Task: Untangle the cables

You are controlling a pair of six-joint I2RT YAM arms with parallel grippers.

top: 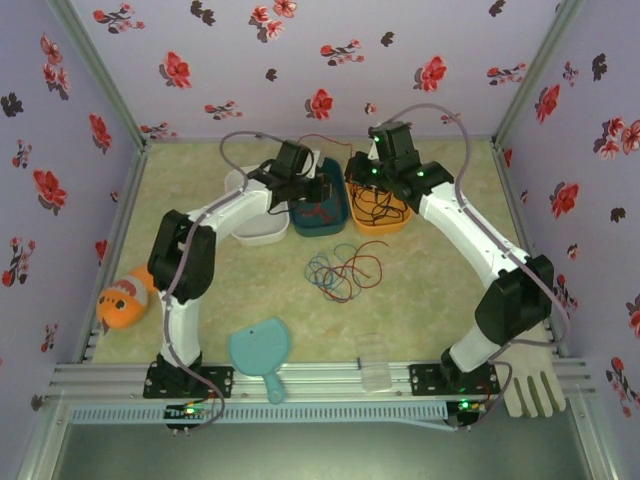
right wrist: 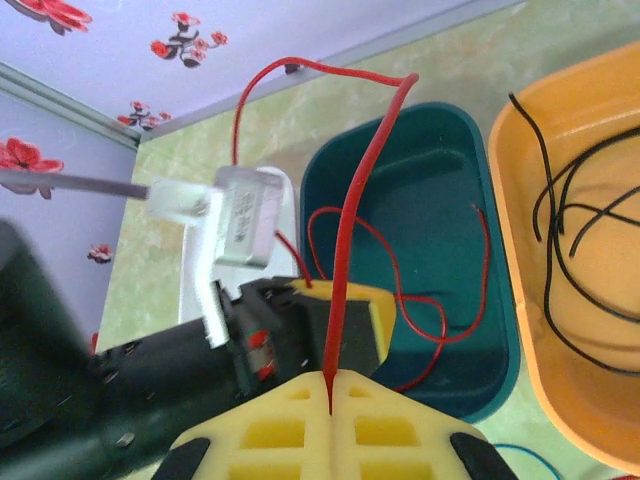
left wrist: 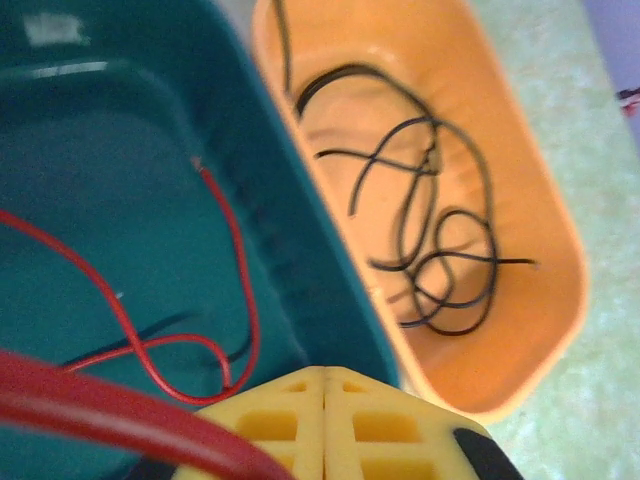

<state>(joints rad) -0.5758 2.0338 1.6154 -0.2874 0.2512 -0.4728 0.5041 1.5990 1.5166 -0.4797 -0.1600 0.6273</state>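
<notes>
Right claw [right wrist: 330,380] clamps a thin red wire [right wrist: 347,235] rising over the deep teal plastic bin [right wrist: 430,160]; left claw [left wrist: 325,378], fingers pressed together, hangs over that bin. Overhead, both arms [top: 470,230] arch forward, the tangled red and blue cables [top: 343,270] lying on the tabletop [top: 440,290] between them.

The teal tub [left wrist: 90,150] is made of smooth, slightly shiny plastic. The orange tub [left wrist: 530,230] just beside it is made of the same plastic, but more matt. The red cable [right wrist: 350,230] over the teal tub is coated smooth and glossy.
</notes>
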